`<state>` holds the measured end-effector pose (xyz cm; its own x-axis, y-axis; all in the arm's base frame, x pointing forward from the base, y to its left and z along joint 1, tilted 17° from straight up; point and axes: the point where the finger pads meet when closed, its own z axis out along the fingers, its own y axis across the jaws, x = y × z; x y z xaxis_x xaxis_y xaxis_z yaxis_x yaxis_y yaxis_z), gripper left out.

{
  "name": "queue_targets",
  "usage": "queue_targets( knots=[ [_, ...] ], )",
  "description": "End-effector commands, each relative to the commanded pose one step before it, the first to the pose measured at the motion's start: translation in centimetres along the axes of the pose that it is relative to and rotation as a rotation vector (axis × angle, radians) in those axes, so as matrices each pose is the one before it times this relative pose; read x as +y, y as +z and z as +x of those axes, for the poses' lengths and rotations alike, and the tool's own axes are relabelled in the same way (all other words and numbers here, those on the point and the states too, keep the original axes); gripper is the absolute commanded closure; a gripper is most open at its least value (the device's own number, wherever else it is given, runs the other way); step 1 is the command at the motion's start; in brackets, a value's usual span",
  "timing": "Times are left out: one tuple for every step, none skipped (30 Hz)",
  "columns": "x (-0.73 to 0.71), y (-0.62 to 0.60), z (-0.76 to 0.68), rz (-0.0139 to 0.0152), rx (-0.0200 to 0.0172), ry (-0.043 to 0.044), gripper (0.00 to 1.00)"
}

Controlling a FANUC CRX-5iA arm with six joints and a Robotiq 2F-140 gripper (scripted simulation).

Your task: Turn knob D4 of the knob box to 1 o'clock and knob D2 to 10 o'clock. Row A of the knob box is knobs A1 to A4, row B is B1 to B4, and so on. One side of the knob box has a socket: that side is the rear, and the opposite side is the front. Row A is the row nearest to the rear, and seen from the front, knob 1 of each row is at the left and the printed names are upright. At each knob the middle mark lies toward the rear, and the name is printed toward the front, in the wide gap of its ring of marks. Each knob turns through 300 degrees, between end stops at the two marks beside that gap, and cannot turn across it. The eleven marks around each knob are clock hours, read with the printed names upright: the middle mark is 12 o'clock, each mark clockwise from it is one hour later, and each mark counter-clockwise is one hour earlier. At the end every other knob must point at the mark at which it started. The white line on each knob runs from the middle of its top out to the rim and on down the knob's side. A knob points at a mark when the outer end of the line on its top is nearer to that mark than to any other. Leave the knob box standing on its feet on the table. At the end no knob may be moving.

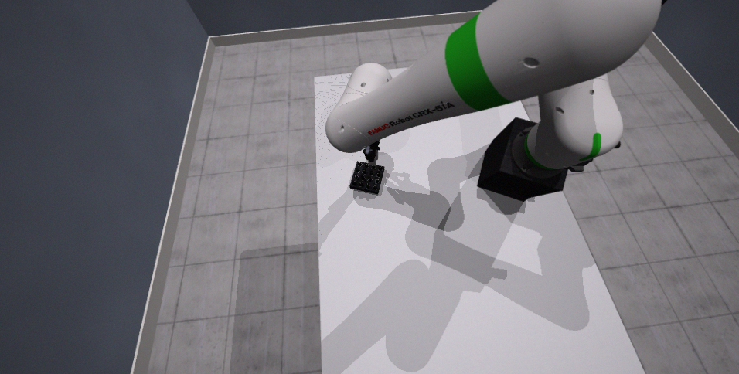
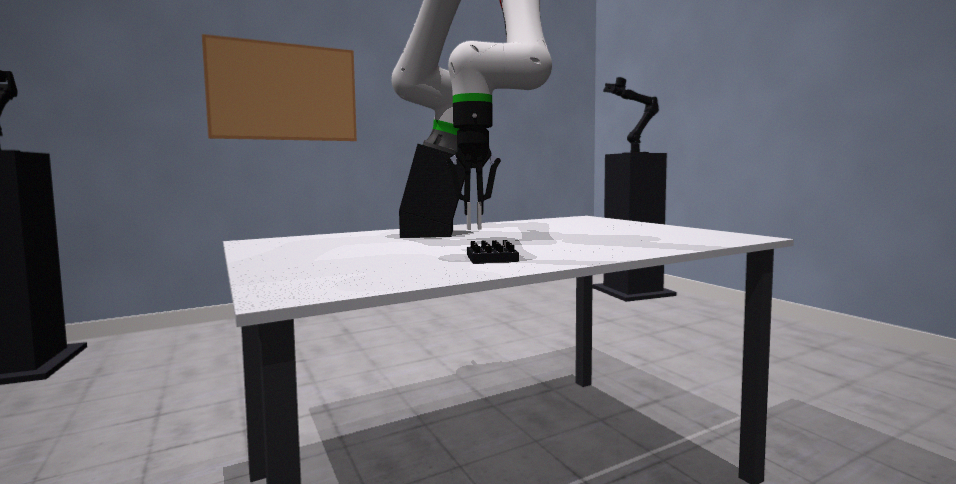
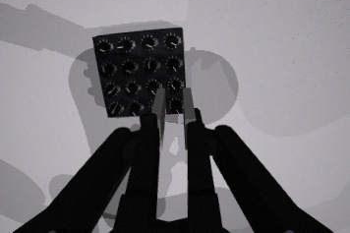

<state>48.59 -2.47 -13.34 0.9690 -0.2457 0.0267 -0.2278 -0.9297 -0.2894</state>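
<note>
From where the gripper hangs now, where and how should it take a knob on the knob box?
Come straight down from above. The knob box stands flat on the table with its knobs upright, so pinch one knob's round side between the fingers. The gripper hangs narrowed above it, holding nothing; keep that narrow gap, since neighbouring knobs crowd close.

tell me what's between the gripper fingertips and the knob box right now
Nothing: in the exterior view the gripper, nearly shut and holding nothing, hangs above the knob box with only air between.

Black knob box (image 2: 493, 251) sits mid-frame on a speckled white table (image 2: 374, 273), white arm (image 2: 467, 26) banded green above, orange board (image 2: 278, 88) upper left.
</note>
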Motion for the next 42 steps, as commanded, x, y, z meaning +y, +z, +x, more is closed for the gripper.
queue_targets(
  knots=[
    [0.007,0.406,0.025,-0.00010,0.00038,0.00001,0.88],
    [0.000,0.137,0.001,0.00000,0.00000,0.00000,0.88],
    [0.000,0.000,0.000,0.00000,0.00000,0.00000,0.88],
    [0.000,0.000,0.000,0.00000,0.00000,0.00000,0.88],
    [0.000,0.137,0.000,0.00000,0.00000,0.00000,0.88],
    [0.000,0.136,0.001,0.00000,0.00000,0.00000,0.88],
    [0.000,0.135,0.001,0.00001,0.00000,0.00000,0.88],
    [0.000,0.133,0.001,0.00000,0.00000,0.00000,0.88],
    [0.000,0.130,0.000,-0.00001,0.00000,0.00000,0.88],
    [0.000,0.127,0.001,0.00000,0.00000,0.00000,0.88],
    [0.000,0.123,0.001,0.00000,0.00000,0.00000,0.88],
    [0.000,0.119,0.001,0.00000,0.00000,0.00000,0.88],
    [0.000,0.115,0.000,-0.00001,0.00000,0.00000,0.88],
    [0.000,0.109,0.001,0.00000,0.00000,0.00000,0.88],
    [0.000,0.104,0.001,0.00000,0.00000,0.00000,0.88],
    [0.000,0.098,0.001,0.00000,0.00000,0.00000,0.88],
    [0.000,0.092,0.000,0.00000,0.00000,0.00000,0.88],
    [0.000,0.086,0.000,0.00000,0.00000,0.00000,0.88],
    [0.000,0.079,0.000,0.00000,0.00000,0.00000,0.88],
    [0.000,0.000,0.000,0.00000,0.00000,0.00000,0.88],
    [0.000,0.000,0.000,0.00000,0.00000,0.00000,0.88],
    [0.000,0.072,0.001,0.00000,0.00000,0.00000,0.88],
    [0.000,0.065,0.000,0.00000,0.00000,0.00000,0.88],
    [0.000,0.058,0.000,0.00000,0.00000,0.00000,0.88],
    [0.000,0.051,0.000,0.00000,0.00000,0.00000,0.88],
    [0.000,0.045,0.000,0.00000,0.00000,0.00000,0.88],
    [0.000,0.038,0.000,0.00000,0.00000,0.00000,0.88],
    [0.000,0.032,0.000,0.00000,0.00000,0.00000,0.88],
    [0.000,0.026,0.000,0.00000,0.00000,0.00000,0.88],
    [0.000,0.020,0.000,0.00000,0.00000,0.00000,0.88],
    [0.000,0.015,0.000,0.00000,0.00000,0.00000,0.88],
    [0.000,0.010,0.000,0.00000,0.00000,0.00000,0.88],
    [0.000,0.006,0.000,0.00000,0.00000,0.00000,0.88],
    [0.000,0.003,0.000,0.00000,0.00000,0.00000,0.88],
    [0.000,0.001,0.000,0.00000,0.00000,0.00000,0.88],
    [0.000,0.000,0.000,0.00000,0.00000,0.00000,0.88],
    [0.000,0.000,0.000,0.00000,0.00000,0.00000,0.88],
    [0.000,0.000,0.000,0.00000,0.00000,0.00000,0.88],
    [0.000,0.000,0.000,0.00000,0.00000,0.00000,0.88],
    [0.000,0.000,0.000,0.00000,0.00000,0.00000,0.88],
    [0.000,0.000,0.000,0.00000,0.00000,0.00000,0.88],
    [0.000,0.000,0.000,0.00000,0.00000,0.00000,0.88]
  ],
)
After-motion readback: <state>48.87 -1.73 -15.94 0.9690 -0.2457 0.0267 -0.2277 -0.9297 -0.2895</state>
